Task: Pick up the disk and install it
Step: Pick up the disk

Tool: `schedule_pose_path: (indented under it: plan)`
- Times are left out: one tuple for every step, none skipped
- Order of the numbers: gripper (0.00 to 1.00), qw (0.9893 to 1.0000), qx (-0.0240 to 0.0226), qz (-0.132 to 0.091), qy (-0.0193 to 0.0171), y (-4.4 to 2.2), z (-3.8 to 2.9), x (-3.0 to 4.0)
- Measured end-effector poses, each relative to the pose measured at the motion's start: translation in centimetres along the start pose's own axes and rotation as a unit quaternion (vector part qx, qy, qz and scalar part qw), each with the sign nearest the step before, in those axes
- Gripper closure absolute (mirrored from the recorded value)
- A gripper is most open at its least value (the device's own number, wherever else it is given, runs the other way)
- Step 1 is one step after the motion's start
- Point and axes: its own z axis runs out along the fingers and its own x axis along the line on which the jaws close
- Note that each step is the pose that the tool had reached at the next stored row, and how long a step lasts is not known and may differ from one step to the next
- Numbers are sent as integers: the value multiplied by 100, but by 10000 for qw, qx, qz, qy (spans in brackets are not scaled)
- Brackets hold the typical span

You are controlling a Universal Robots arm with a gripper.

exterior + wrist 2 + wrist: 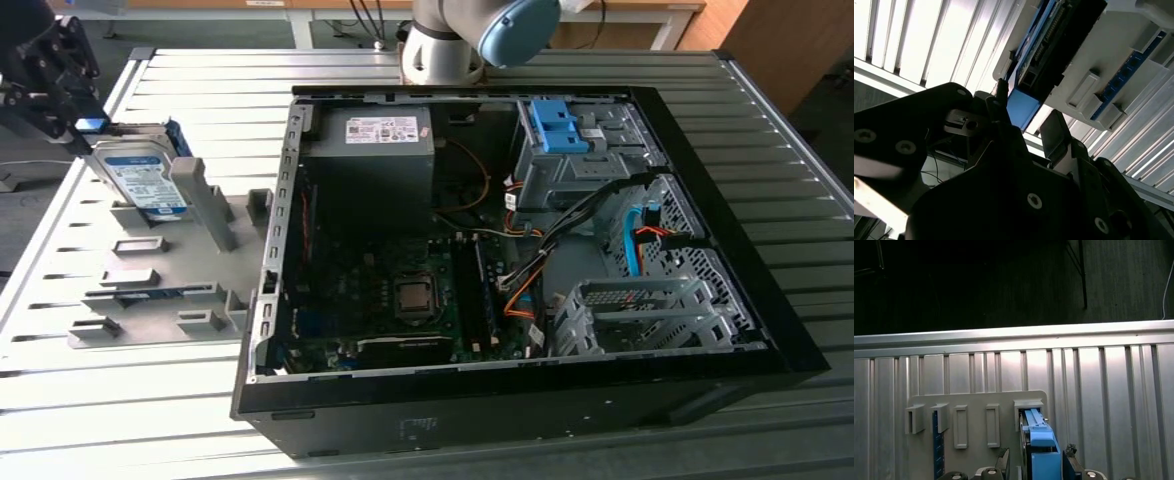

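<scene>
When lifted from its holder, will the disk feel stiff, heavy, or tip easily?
Probably stiff and heavy for its size: the disk looks like metal. Standing on edge in the grey holder, it might tip if nudged.

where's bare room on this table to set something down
Bare ribbed table near the camera beside the grey fixture plate, and behind that plate up to the arm's base. Crowded: the plate around the disk, and the computer case.
</scene>
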Motion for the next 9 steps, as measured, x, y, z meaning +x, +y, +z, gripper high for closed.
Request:
schedule_pose_path:
  plan:
    - [47,10000,1,0,0,0,6,-1]
    - [47,10000,0,0,0,1,13,-2]
    - [47,10000,-1,0,0,1,20,-5]
    - [47,10000,-1,-1,0,2,29,-10]
    - [47,10000,-1,-11,0,2,38,-18]
    - [47,10000,-1,-39,0,4,48,-19]
    - [47,10000,-3,-81,1,5,54,-22]
    - [47,9999,-4,-119,1,5,61,-25]
    - [47,9999,-4,-138,2,6,68,-28]
